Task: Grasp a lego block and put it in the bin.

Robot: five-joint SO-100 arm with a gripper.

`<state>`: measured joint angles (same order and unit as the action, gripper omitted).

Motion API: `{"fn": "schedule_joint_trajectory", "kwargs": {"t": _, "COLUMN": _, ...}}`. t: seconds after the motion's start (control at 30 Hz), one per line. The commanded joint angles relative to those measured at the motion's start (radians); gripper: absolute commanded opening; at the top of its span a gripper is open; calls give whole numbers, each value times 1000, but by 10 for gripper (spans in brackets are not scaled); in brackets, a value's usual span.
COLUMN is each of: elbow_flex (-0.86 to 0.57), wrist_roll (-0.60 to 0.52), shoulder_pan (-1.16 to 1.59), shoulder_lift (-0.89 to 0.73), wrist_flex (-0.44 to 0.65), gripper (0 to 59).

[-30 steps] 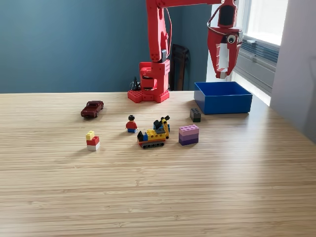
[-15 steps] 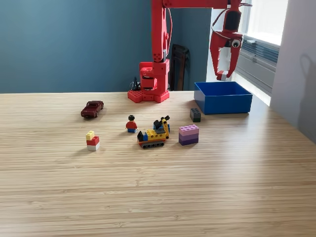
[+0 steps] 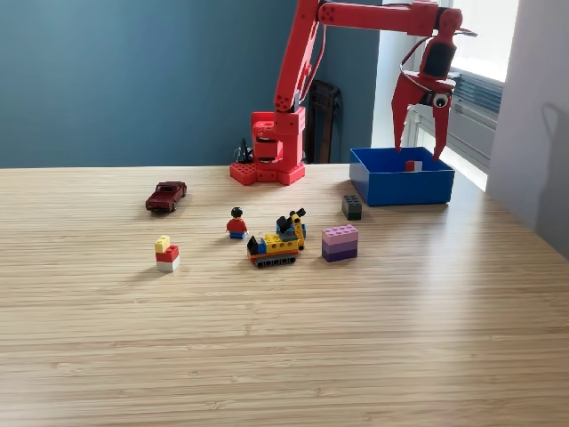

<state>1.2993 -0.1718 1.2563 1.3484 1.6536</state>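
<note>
In the exterior view the blue bin (image 3: 400, 189) stands on the wooden table at the right, near the window. My red gripper (image 3: 420, 146) hangs open just above the bin, jaws spread wide with nothing between them. A small red and white lego block (image 3: 412, 165) shows inside the bin, below the jaws and apart from them. Other lego pieces lie on the table: a purple block (image 3: 340, 242), a dark block (image 3: 352, 207), a yellow vehicle (image 3: 278, 240), a minifigure (image 3: 236, 223) and a red, white and yellow stack (image 3: 166, 254).
A dark red toy car (image 3: 166, 196) sits at the exterior view's left. The arm's red base (image 3: 269, 149) is at the back middle of the table. A window and a pale wall (image 3: 533, 116) border the right side.
The gripper, shut on a small white and red block high over the bin, swung right and down, then opened. The block is now inside the bin.
</note>
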Motion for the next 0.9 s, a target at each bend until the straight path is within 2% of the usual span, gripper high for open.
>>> {"fn": "schedule_joint_trajectory", "kwargs": {"t": 0.03, "elbow_flex": -117, "wrist_roll": 21, "shoulder_pan": -14, "shoulder_lift": 18, "wrist_flex": 63, "gripper": 276}}
{"fn": "schedule_joint_trajectory", "kwargs": {"t": 0.17, "elbow_flex": -161, "wrist_roll": 34, "shoulder_pan": -43, "shoulder_lift": 20, "wrist_flex": 103, "gripper": 218}}
{"fn": "schedule_joint_trajectory", "kwargs": {"t": 0.27, "elbow_flex": -256, "wrist_roll": 26, "shoulder_pan": -98, "shoulder_lift": 26, "wrist_flex": 135, "gripper": 80}}
{"fn": "schedule_joint_trajectory", "kwargs": {"t": 0.37, "elbow_flex": -256, "wrist_roll": 21, "shoulder_pan": -149, "shoulder_lift": 66, "wrist_flex": 133, "gripper": 1}}
{"fn": "schedule_joint_trajectory", "kwargs": {"t": 0.7, "elbow_flex": -169, "wrist_roll": 41, "shoulder_pan": -532, "shoulder_lift": 247, "wrist_flex": 129, "gripper": 1}}
{"fn": "schedule_joint_trajectory", "kwargs": {"t": 0.9, "elbow_flex": -109, "wrist_roll": 54, "shoulder_pan": -710, "shoulder_lift": 261, "wrist_flex": 112, "gripper": 1}}
